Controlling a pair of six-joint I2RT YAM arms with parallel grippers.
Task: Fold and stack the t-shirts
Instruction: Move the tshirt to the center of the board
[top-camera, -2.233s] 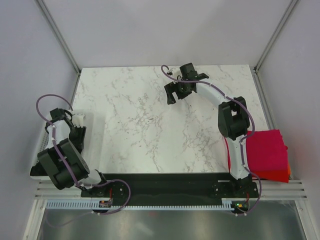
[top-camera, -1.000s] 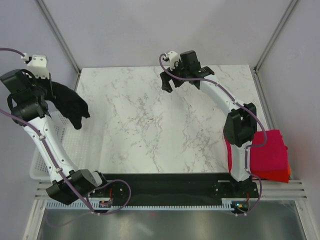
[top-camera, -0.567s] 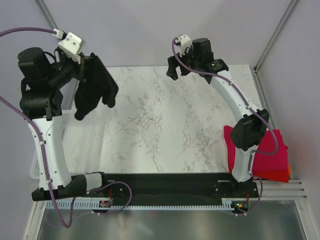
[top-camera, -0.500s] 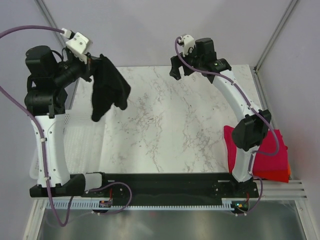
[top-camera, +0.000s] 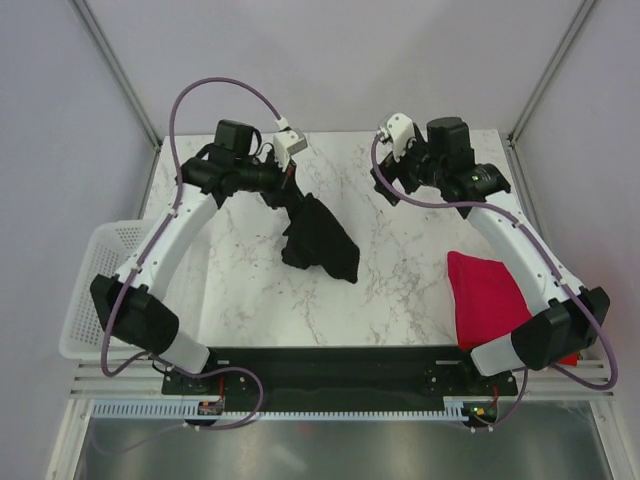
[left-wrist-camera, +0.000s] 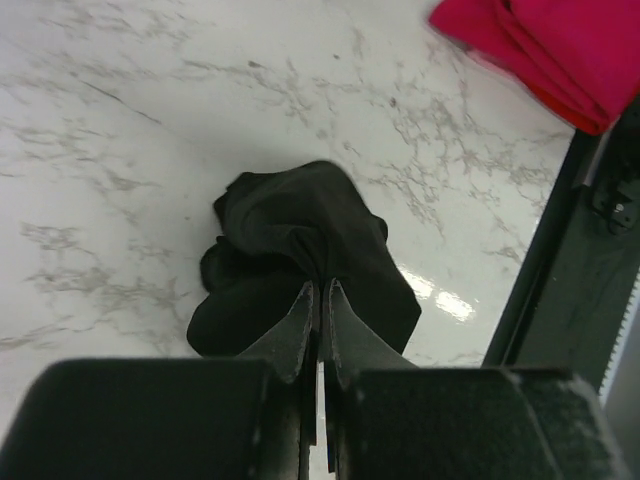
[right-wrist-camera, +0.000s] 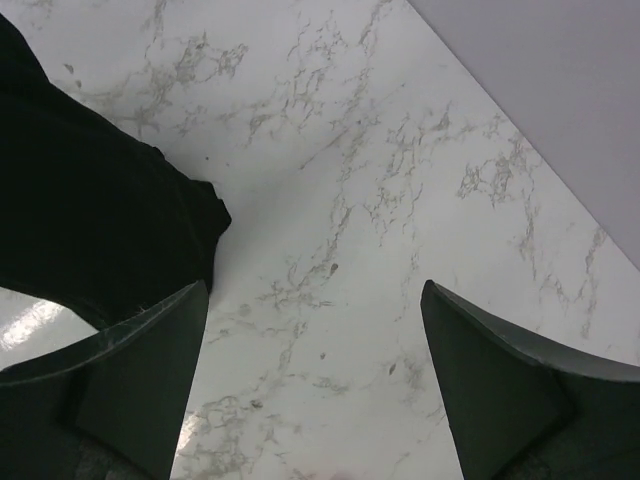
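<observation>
At the lower right of the top view, the folded magenta-red shirt (top-camera: 490, 300) lies at the edge of the worktop (top-camera: 250, 300). It seems parked there to keep the middle free for folding. The white mesh basket (top-camera: 85, 300) sits off the lower left edge.

In the centre, the black t-shirt (top-camera: 322, 245) hangs bunched from the left claw (top-camera: 296, 192), whose jaws are pinched tight together on a fold of cloth. Held at that single point, the shirt droops in a crumple, and its lower end is at or just above the marble. I judge it is being brought down to be spread out.

Farther back, at the upper right, the right claw (top-camera: 385, 185) is spread wide and holds nothing, likely waiting to take a second corner.

Half a second earlier, the left arm stood tall at the upper left with the shirt dangling near the worktop's left edge. It has since swung in to the centre and dropped lower. The right arm has shifted slightly, covering the right part of the folded shirt.
</observation>
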